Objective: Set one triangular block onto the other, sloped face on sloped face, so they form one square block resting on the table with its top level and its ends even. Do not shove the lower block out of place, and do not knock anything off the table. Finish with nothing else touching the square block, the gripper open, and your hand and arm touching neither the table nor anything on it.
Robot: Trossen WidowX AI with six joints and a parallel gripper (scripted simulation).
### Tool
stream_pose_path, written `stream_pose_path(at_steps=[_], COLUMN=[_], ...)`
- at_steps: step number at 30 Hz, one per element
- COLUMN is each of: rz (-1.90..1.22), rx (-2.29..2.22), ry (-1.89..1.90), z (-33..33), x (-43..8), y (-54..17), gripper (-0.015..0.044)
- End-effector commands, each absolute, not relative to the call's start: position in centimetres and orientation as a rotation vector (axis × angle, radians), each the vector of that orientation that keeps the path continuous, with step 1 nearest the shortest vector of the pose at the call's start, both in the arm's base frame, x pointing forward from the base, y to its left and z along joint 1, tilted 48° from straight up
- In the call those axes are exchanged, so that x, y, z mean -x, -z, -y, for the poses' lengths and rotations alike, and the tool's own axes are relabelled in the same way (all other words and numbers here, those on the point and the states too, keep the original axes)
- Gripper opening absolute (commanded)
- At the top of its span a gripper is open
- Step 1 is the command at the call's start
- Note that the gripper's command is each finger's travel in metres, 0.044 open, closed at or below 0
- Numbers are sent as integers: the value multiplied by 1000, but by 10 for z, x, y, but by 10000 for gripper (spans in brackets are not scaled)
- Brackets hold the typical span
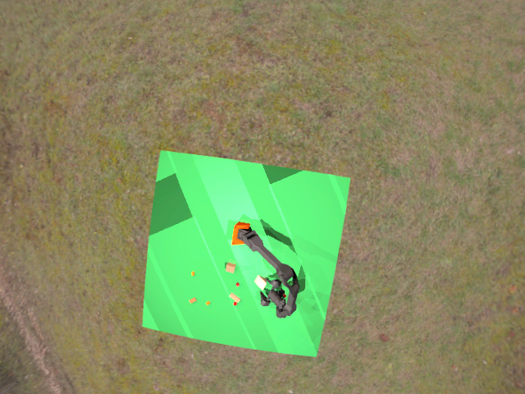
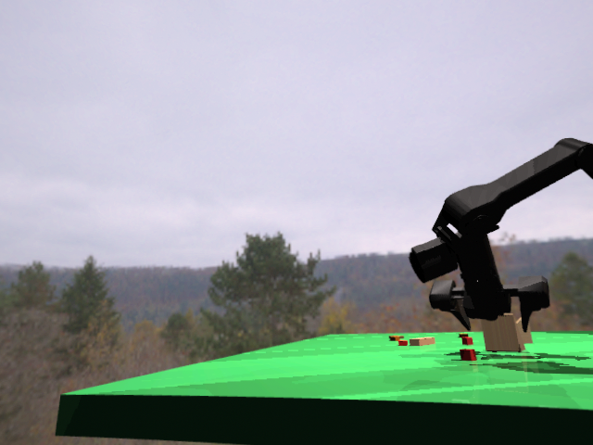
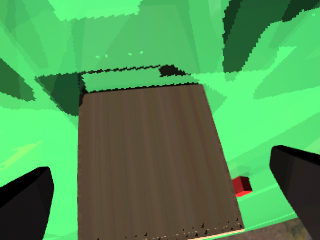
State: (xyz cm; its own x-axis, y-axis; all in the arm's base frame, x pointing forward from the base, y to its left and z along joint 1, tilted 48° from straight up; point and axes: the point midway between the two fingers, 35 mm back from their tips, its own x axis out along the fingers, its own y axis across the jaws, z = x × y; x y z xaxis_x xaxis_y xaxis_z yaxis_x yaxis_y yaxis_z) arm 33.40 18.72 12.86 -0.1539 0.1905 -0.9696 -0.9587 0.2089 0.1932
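One wooden triangular block (image 1: 260,281) (image 2: 500,335) (image 3: 155,165) stands on the green table; a broad, dark, grained face of it fills the middle of the wrist view. The other triangular block (image 1: 230,268) (image 2: 527,335) stands apart from it, nearer the base in the top view and partly hidden in the exterior view. My gripper (image 1: 268,291) (image 2: 497,329) (image 3: 166,168) is open and empty, pointing down low beside the first block. In the wrist view the fingers stand wide on either side of that block. Whether a finger touches it I cannot tell.
A red cube (image 1: 284,295) (image 2: 468,354) (image 3: 242,186) lies close to the hand. Two more red cubes (image 1: 237,284) (image 1: 235,303), a wooden bar (image 1: 234,297) (image 2: 421,341), a small orange-brown block (image 1: 192,300) and orange pieces (image 1: 193,273) (image 1: 207,303) lie farther left. The orange base (image 1: 237,239) stands behind.
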Motion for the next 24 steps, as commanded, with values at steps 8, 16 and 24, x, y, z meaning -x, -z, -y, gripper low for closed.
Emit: stream_pose_path(at_steps=[8,16,24], rz=[-1332,-1344,-1344], rx=[833,839,839], ry=[-1253,-1262,-1262], z=[-192,-195,-195], x=[-327,-324,-324], y=[-108,-97,-97], gripper=[440,440,256])
